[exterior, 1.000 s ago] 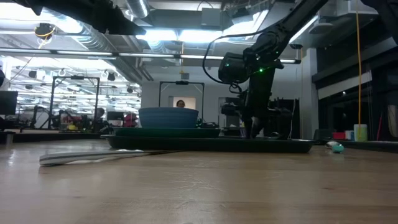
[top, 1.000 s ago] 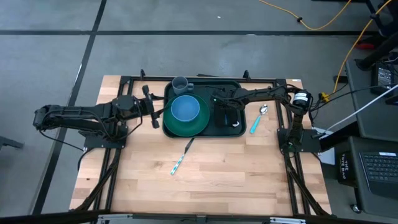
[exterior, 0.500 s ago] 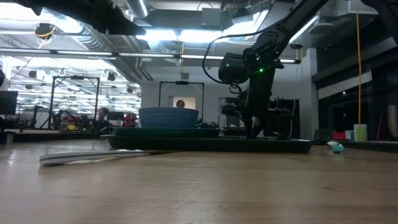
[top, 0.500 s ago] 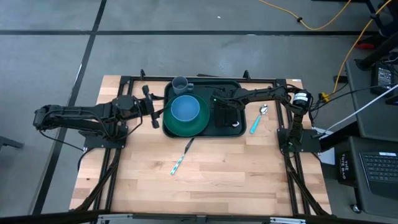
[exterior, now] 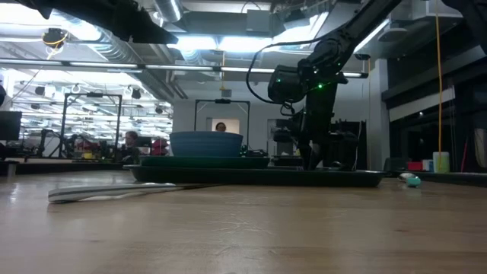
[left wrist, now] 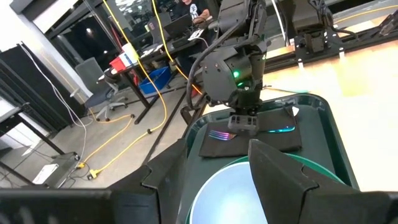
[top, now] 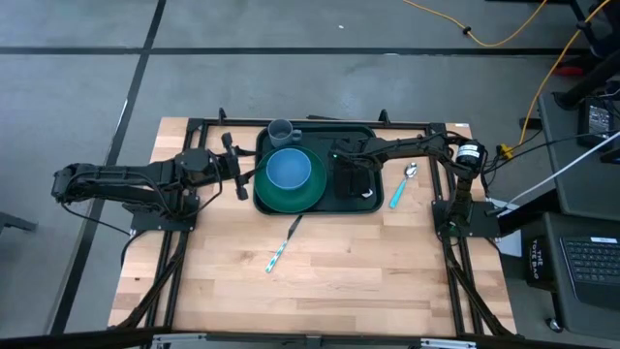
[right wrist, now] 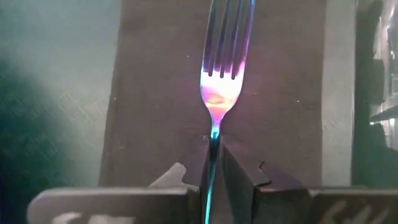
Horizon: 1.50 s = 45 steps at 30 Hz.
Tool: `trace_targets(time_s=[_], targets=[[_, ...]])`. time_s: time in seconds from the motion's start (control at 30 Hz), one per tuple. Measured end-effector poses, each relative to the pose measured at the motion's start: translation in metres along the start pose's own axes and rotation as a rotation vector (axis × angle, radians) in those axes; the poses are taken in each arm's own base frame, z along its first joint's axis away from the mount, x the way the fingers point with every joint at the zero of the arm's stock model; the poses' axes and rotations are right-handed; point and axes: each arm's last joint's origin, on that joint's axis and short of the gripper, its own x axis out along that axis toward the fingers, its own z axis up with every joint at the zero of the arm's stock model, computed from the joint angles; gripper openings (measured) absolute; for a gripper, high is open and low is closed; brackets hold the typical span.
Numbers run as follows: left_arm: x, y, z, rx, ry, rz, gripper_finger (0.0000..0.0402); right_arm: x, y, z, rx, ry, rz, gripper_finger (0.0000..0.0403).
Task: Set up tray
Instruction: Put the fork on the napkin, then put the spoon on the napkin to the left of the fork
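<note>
The dark green tray (top: 325, 201) lies at the table's far middle. On it sit a round green plate (top: 263, 190) bearing a blue bowl (top: 287, 170), and, to their right, a flat black napkin (top: 356, 186). My right gripper (top: 339, 155) reaches down over the napkin's far end, shut on a shiny fork (right wrist: 225, 56) whose tines point along the napkin (right wrist: 155, 93). My left gripper (top: 242, 176) hovers open just left of the plate, touching nothing. My right gripper pinches the fork's thin neck (right wrist: 213, 138), just behind the tines, between its two fingertips (right wrist: 239, 163). The fingers slant steeply down from above, one on each side of the handle. The fork lies low over the napkin; whether it rests on it I cannot tell.
A grey-blue cup (top: 281, 131) stands at the tray's far left corner. A teal-handled spoon (top: 401, 187) lies on the wood right of the tray, and a teal-handled knife (top: 281, 247) lies nearer the front. Apart from the knife, the near half of the table is bare wood.
My right gripper has rolled a little at the wrist with the fork, staying in place over the napkin.
</note>
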Motion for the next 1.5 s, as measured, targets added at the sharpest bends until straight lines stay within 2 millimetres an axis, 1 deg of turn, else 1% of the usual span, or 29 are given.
trace_targets(time_s=[0.63,0.8,1.0,1.23,1.33,1.5], targets=[[0.000,0.000,0.000,0.000,0.000,0.000,0.0169,0.000,0.000,0.000,-0.143,-0.002,0.003,0.0045],[0.000,0.000,0.000,0.000,0.000,0.000,0.0169,0.000,0.000,0.000,-0.155,-0.002,0.003,0.0045],[0.000,0.000,0.000,0.000,0.002,-0.001,0.0169,0.000,0.000,0.000,-0.095,-0.002,0.002,0.0045],[0.000,-0.001,-0.001,0.005,0.014,-0.006,0.0169,0.000,0.000,0.000,-0.073,0.002,0.007,0.0045],[0.000,-0.001,-0.001,0.005,0.014,-0.006,0.0169,-0.004,0.000,0.002,-0.066,-0.003,0.017,0.0045],[0.000,-0.001,-0.001,0.005,0.014,-0.006,0.0169,-0.018,-0.002,0.007,-0.055,-0.024,0.044,0.0045]])
